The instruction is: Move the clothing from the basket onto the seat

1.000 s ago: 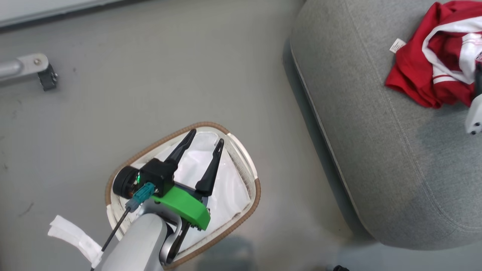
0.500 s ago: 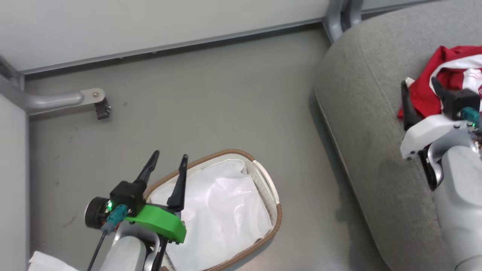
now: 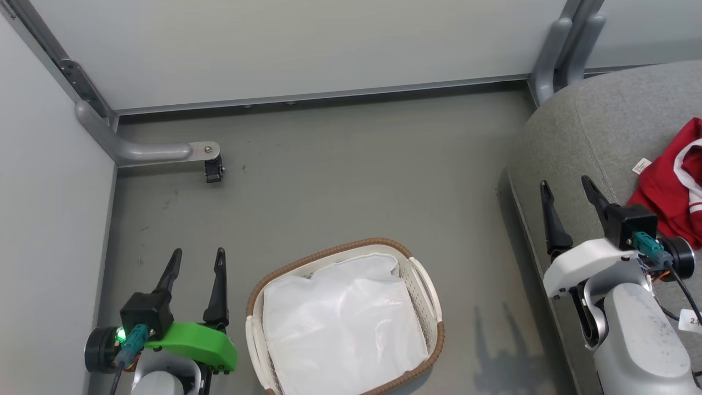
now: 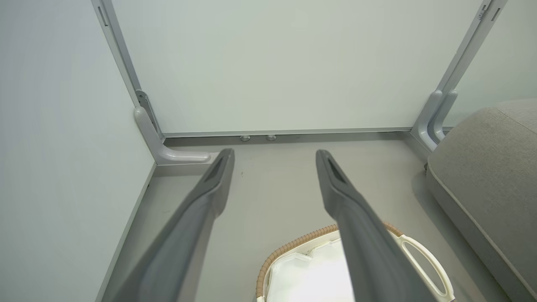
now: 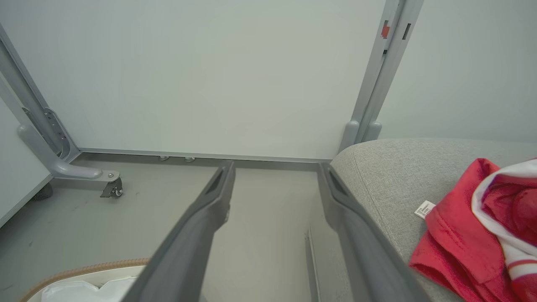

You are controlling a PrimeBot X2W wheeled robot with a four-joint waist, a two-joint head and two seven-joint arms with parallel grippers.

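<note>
The left hand [image 3: 198,251] sits at lower left, its two dark fingers spread apart, empty, pointing up. The right hand [image 3: 565,181], lower right, matches: spread and empty.

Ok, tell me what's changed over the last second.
The left pincer drew back from over the basket to over the floor beside it. The right pincer pulled away from the clothing; both are open and empty. The whole view shifted too. The clothing stayed on the seat, the white lining in the basket.
</note>
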